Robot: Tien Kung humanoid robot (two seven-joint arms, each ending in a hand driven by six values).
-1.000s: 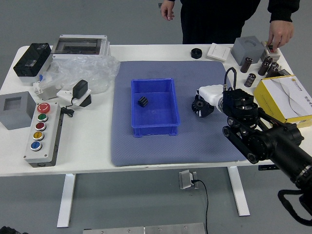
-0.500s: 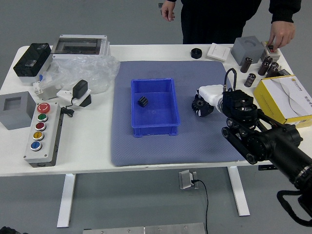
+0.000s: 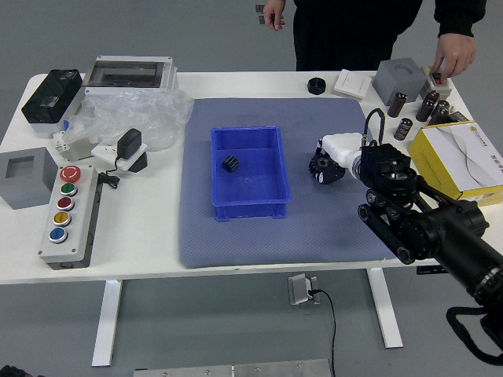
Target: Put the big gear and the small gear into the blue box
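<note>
The blue box [image 3: 250,184] sits on the grey-blue mat. In its upper left part lies a small black gear [image 3: 230,163]. My right hand [image 3: 330,161] is low over the mat, to the right of the box and apart from it. A dark, notched round shape shows at its front end; whether this is the big gear or part of the hand is unclear. What lies beneath the hand is hidden. Only a dark bit of my left arm [image 3: 12,371] peeks into the lower left corner.
A person stands at the far side, one hand on a small beige block [image 3: 438,86], the other hanging beyond the edge. A black round part [image 3: 316,86] lies behind the mat. Right: yellow box [image 3: 460,161], dark cylinders. Left: button panel [image 3: 72,220], plastic bag [image 3: 130,118].
My right hand has shifted very slightly, staying beside the box. The person's hanging hand has moved a little to the right. The small gear lies where it was.
</note>
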